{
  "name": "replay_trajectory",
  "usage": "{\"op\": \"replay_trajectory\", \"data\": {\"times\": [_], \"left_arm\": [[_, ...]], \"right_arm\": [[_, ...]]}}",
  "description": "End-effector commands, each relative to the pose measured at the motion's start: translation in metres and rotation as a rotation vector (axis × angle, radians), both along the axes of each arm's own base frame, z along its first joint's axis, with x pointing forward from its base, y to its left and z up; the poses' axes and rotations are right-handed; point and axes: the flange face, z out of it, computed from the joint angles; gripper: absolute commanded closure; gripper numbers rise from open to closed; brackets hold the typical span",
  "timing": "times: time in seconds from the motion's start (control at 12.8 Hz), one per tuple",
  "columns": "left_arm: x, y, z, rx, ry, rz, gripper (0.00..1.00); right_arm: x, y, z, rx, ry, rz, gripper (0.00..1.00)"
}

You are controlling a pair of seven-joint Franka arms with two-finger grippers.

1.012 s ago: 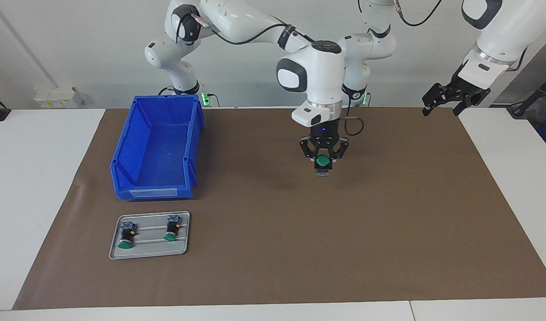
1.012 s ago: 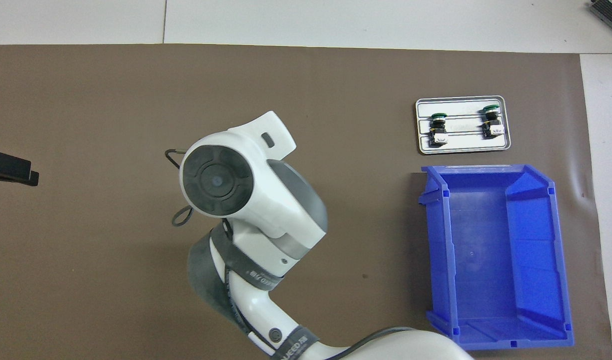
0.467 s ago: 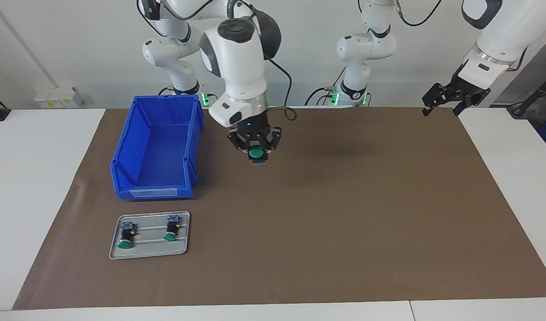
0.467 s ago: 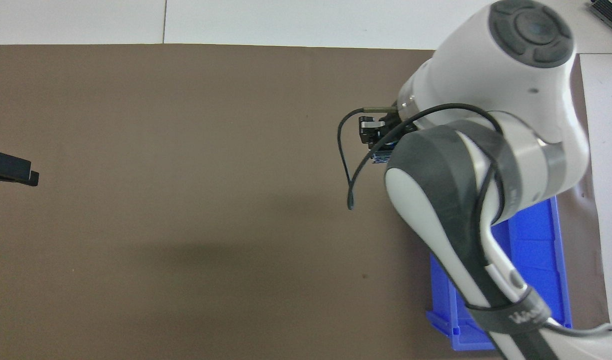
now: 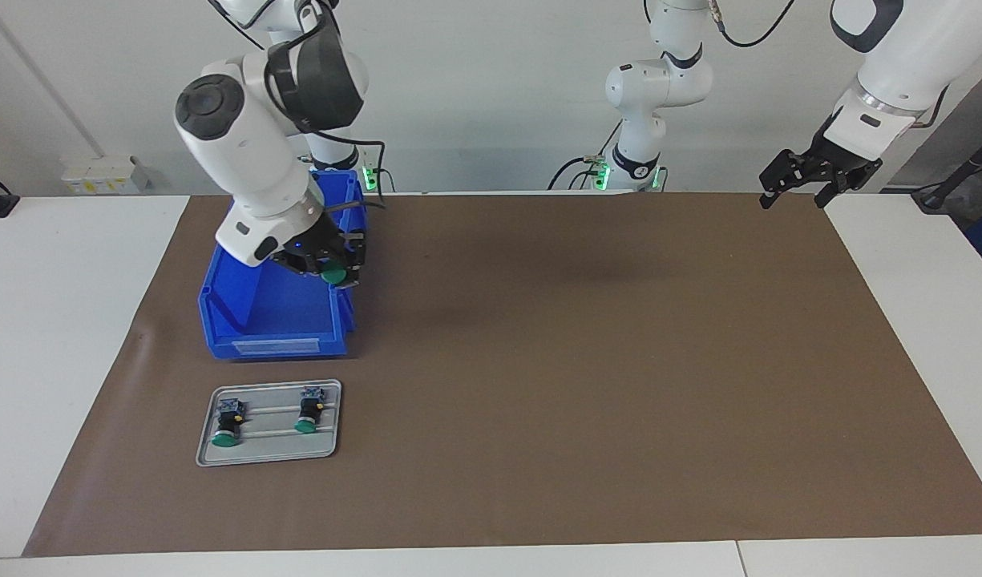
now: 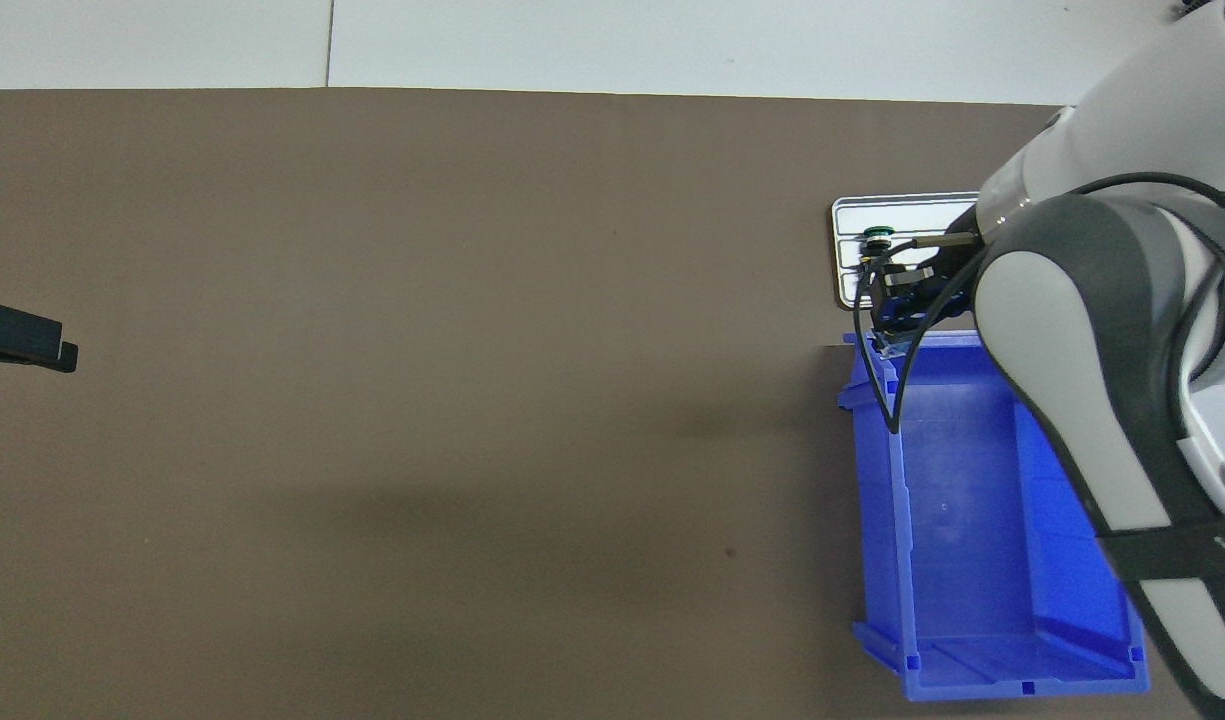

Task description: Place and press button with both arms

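The right arm (image 5: pixel 242 152) bends down from its base, its wrist tilted toward the left arm's end of the table. Its tool (image 5: pixel 330 260) hangs slantwise in the air, fingers clamped on a green-capped button (image 5: pixel 333 275). The left arm (image 5: pixel 899 56) waits, raised at its own end of the table, its tool (image 5: pixel 807 180) up in the air with fingers spread.

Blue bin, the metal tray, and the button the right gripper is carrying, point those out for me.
blue bin (image 5: pixel 276 288), facing view, bare floor inside.
metal tray (image 5: pixel 270 451), facing view, flat rim farthest from the robots.
button (image 5: pixel 333 276), facing view, green cap, held in the right gripper (image 5: pixel 330 264).
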Motion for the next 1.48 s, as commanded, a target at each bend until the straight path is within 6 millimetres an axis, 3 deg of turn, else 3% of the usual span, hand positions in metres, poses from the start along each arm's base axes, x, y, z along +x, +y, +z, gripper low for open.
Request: {"op": "replay_trajectory", "data": {"times": [0.0,0.16,0.7,0.86,1.17,1.4], "left_arm": [[-0.007,0.002,0.001,0.018,-0.011,-0.003,0.0],[-0.007,0.002,0.001,0.018,-0.011,-0.003,0.0],[-0.007,0.002,0.001,0.018,-0.011,-0.003,0.0],[-0.007,0.002,0.001,0.018,-0.011,-0.003,0.0],[-0.007,0.002,0.001,0.018,-0.011,-0.003,0.0],[-0.007,0.002,0.001,0.018,-0.012,-0.003,0.0]], "right_arm": [[-0.029,-0.02,-0.037,0.033,0.054,-0.01,1.0],[-0.042,-0.024,-0.061,0.042,0.099,0.027,1.0],[-0.044,-0.029,-0.07,0.035,0.045,0.063,1.0],[-0.055,-0.028,-0.076,0.038,0.061,0.067,1.0],[-0.078,-0.039,-0.11,0.027,-0.048,0.059,1.0],[-0.084,-0.042,-0.116,0.022,-0.073,0.052,1.0]]}}
